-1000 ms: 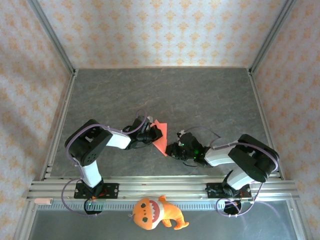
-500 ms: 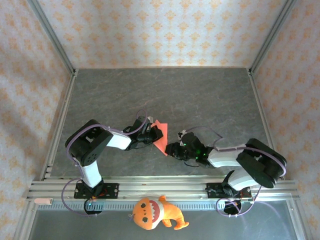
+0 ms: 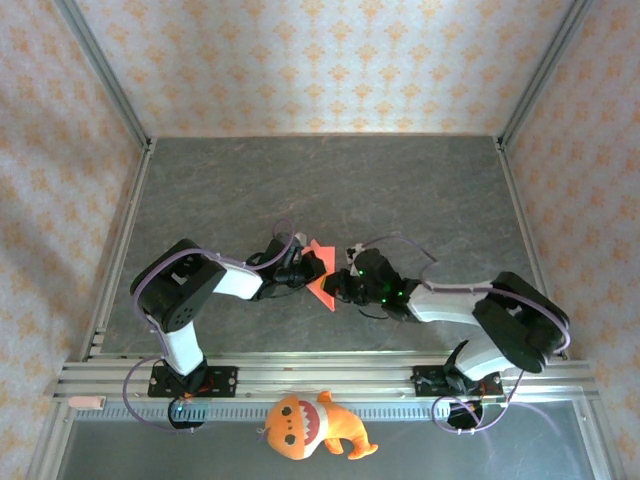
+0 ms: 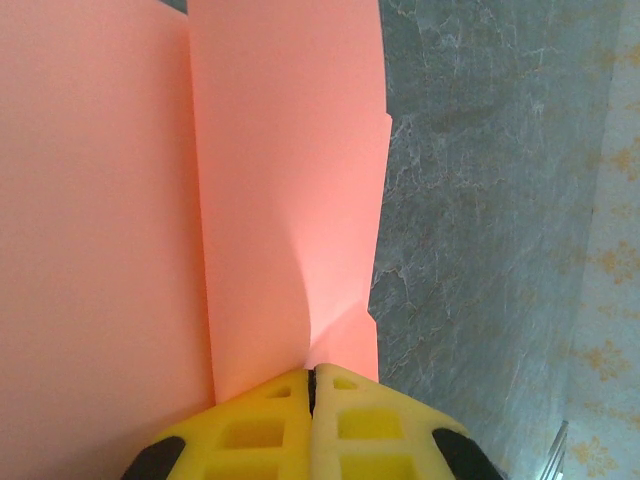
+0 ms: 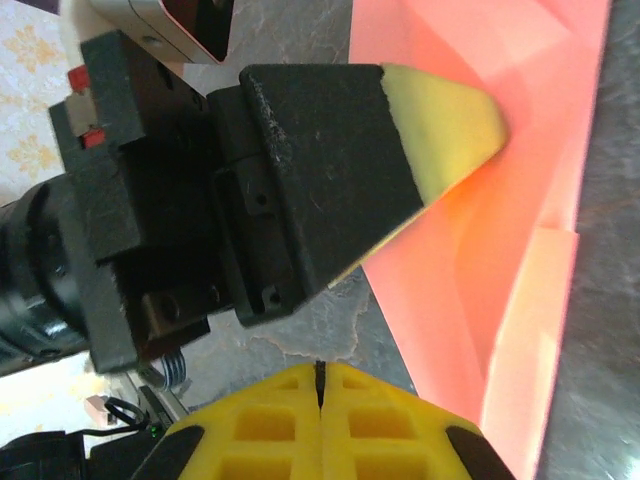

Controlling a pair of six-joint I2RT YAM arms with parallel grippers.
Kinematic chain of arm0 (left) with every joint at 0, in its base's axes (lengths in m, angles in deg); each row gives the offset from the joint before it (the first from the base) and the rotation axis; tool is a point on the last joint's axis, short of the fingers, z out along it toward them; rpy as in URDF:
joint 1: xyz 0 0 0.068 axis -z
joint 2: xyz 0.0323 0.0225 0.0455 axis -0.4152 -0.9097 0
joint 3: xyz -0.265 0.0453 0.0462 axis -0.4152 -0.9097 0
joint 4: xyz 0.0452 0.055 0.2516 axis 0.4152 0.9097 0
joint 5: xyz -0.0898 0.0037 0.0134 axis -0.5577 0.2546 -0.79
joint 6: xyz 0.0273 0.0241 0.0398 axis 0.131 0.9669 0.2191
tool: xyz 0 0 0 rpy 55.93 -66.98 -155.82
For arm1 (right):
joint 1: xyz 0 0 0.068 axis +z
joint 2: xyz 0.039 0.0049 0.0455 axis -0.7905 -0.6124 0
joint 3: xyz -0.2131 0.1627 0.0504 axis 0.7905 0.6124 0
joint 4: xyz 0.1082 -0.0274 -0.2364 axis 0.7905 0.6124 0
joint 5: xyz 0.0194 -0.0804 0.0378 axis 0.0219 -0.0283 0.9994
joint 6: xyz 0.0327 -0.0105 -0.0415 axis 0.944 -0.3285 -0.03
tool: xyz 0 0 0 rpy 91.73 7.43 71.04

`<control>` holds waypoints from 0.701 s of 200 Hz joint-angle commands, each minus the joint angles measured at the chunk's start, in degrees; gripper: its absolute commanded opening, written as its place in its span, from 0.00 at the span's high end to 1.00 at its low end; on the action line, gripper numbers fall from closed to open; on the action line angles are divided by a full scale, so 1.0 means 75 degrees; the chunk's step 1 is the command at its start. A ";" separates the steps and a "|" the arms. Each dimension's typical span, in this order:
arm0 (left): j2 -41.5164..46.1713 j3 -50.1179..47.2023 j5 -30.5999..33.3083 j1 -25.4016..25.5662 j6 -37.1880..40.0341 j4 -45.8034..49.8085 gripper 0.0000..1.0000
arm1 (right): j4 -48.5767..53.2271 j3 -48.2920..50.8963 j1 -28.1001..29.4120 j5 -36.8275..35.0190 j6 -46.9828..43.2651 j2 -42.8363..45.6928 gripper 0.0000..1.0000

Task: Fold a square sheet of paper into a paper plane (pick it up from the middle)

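1. The square sheet of paper (image 3: 322,283) was just below the middle of the overhead frame, squeezed between the two arms' tips. It was already partly folded. In the left wrist view it filled the left and centre of the frame, with a straight crease running top to bottom and one layer lying over another.
2. The left claw (image 4: 312,380) had its yellow jaws pressed together on the sheet's near edge, at the bottom centre of that view. The paper rose out from between them, so this claw was gripping the sheet.
3. I judged that this grip served as an anchor, holding the folded layers steady and raised so the other arm could work on a crease or flap.
4. The right claw (image 5: 320,390), at the bottom centre of its own view, was fully closed, pad against pad. Nothing showed between the pads.
5. The sheet's edge ran just to the right of those closed tips, over the grey table (image 5: 610,330). I could not tell whether the tips touched the paper.
6. Across the upper part of the right wrist view, one yellow pad (image 5: 440,110) of the left claw lay against the pink surface.
7. The orange plush toy (image 3: 310,425) lay at the bottom of the overhead frame, well apart from the work.
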 commanded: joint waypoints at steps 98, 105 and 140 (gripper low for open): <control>-0.0414 -0.0266 0.0472 0.0047 0.0071 0.0820 1.00 | 0.0863 -0.0642 -0.0032 -0.0016 -0.0476 -0.1300 1.00; -0.0407 -0.0270 0.0466 0.0047 0.0071 0.0818 1.00 | 0.0785 -0.0542 -0.0030 0.0053 -0.0434 -0.1322 1.00; -0.0428 -0.0260 0.0483 0.0048 0.0060 0.0803 1.00 | 0.0368 -0.0044 -0.0031 0.0150 -0.0208 -0.1233 1.00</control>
